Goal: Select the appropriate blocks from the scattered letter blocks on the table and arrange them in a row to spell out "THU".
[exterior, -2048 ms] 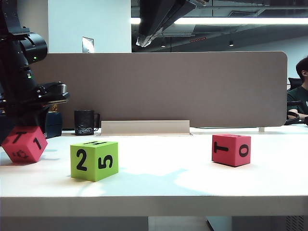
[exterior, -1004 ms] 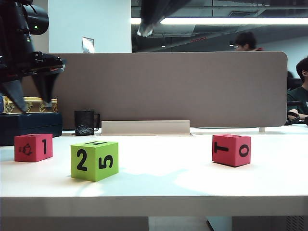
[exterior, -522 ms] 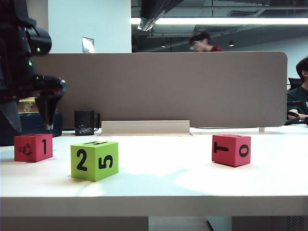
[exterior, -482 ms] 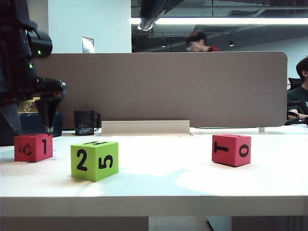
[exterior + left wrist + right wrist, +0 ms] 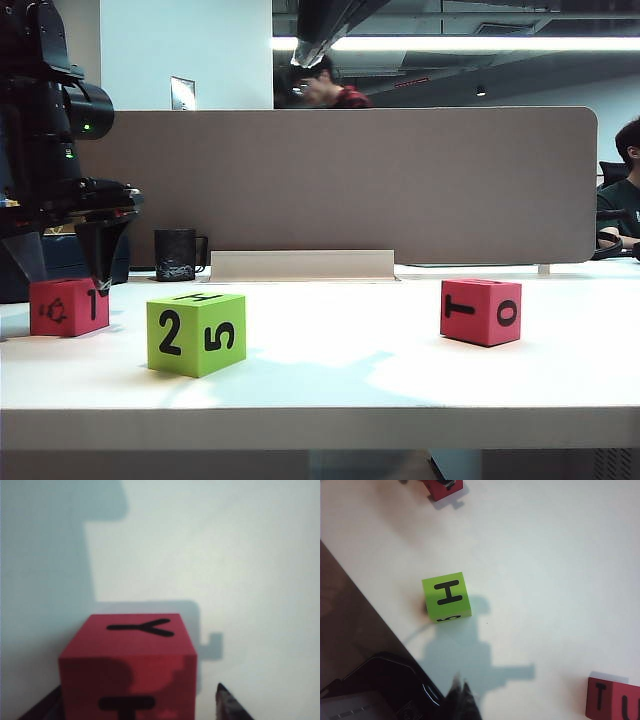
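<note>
The left red block sat on the table at the far left, just left of the green block, with the other red block well apart to the right. A second earlier the left gripper was already just above that block, and its spread jaws now straddled the block's top without clamping it. That suggested a re-grasp, probably to move the block into the row, since T faced up. The green block showed H on top, so that letter looked ready. The right gripper, pressed shut, hovered above the table near the green block. The right block was cut off in the right wrist view, showing T and part of U.
</note>
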`<state>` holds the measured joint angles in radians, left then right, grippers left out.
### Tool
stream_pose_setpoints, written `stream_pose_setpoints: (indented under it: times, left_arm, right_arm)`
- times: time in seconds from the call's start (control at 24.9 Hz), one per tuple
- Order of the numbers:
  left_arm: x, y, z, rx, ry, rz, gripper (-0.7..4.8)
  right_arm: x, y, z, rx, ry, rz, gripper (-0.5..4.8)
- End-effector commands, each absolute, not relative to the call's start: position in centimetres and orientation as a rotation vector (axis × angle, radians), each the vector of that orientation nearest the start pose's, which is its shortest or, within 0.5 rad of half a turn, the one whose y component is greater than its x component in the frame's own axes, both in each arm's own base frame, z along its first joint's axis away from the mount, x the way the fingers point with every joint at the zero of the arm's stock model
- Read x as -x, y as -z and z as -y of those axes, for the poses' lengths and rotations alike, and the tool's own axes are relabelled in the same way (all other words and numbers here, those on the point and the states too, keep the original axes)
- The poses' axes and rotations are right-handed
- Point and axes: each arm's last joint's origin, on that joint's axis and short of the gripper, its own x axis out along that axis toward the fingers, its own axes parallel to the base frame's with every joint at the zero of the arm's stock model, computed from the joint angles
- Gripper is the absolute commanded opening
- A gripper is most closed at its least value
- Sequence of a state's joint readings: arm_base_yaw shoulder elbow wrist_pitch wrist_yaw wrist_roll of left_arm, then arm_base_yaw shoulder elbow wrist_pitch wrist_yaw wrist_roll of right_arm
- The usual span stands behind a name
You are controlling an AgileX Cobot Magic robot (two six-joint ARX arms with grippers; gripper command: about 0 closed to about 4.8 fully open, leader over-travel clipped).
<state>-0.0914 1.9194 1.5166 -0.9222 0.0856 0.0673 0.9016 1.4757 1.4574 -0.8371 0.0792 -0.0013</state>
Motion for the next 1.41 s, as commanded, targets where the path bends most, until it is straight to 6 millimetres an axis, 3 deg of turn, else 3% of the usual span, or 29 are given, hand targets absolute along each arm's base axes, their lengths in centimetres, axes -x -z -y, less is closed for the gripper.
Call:
stream_pose_setpoints:
  times: [0.04, 0.12, 0.6, 1.0, 1.41]
  left_arm:
    - [-38.2, -21.7, 3.8, -0.067, 0.196, -1.315, 3.06]
    - [-38.2, -21.7, 3.8, -0.067, 0.196, -1.312, 2.68]
    - [-37.9, -21.6, 5.1, -0.064, 0.216, -1.331, 2.67]
    - [-36.9, -21.7, 11.0, -0.095, 0.294, -1.313, 2.67]
    - [-36.6, -21.8, 12.6, -0.008, 0.318, -1.308, 2.67]
  right_arm:
    - [-19.0, -35.3, -23.7, 0.407, -0.774, -0.757, -0.05]
    - [-19.0, -35.3, -23.7, 0.407, -0.774, -0.757, -0.05]
    - [-19.0, -35.3, -23.7, 0.407, -0.774, -0.757, -0.05]
    - [-18.9, -35.2, -23.6, 0.414, -0.773, -0.77, -0.05]
    - [-18.8, -35.1, -23.5, 0.424, -0.771, -0.787, -0.05]
